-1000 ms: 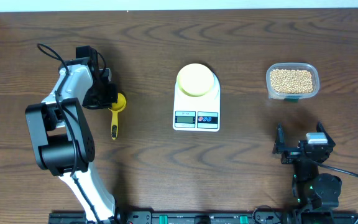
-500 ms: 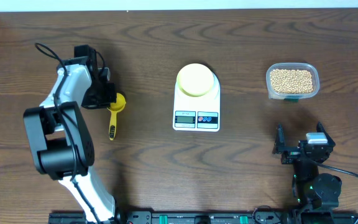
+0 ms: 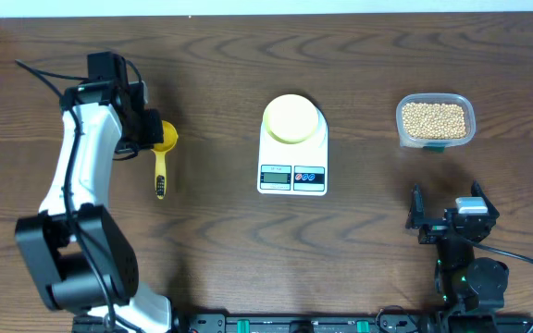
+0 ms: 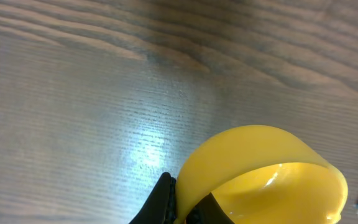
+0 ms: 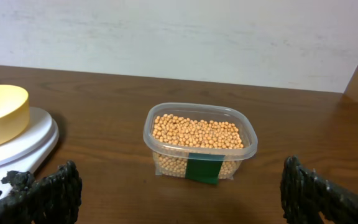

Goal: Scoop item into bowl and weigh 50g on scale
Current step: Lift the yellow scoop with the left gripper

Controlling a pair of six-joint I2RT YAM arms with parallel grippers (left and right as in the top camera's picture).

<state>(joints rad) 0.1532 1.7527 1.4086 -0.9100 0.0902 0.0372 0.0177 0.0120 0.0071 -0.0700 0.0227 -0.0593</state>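
- At the upper left of the overhead view, the left gripper [image 3: 152,139] is clenched on the cup end of a yellow scoop [image 3: 161,159]. The scoop's handle points toward the bottom of the frame.
- Seen from the left wrist, one black fingertip [image 4: 162,200] presses against the outside of the scoop's cup [image 4: 260,180] at the lower edge of the picture. The brown wood-grain table [image 4: 73,93] fills the rest of that view.
- At the centre of the overhead frame sits the scale [image 3: 292,174], its display [image 3: 275,176] and two buttons [image 3: 309,176] turned toward the bottom edge. The pale-yellow bowl [image 3: 292,118] rests on its round platform.
- At the upper right, the beans [image 3: 435,119] fill a clear tub [image 3: 469,129], well apart from both the scale and the scoop.
- At the lower right, the right gripper [image 3: 445,208] is released, jaws spread wide and holding nothing. It sits below the tub in the frame, apart from it.
- In the right wrist view, the tub stands mid-frame with a green label [image 5: 204,168] on its near wall. The bowl and scale lie at the left edge, and the dark fingers [image 5: 48,193] fill the lower corners.
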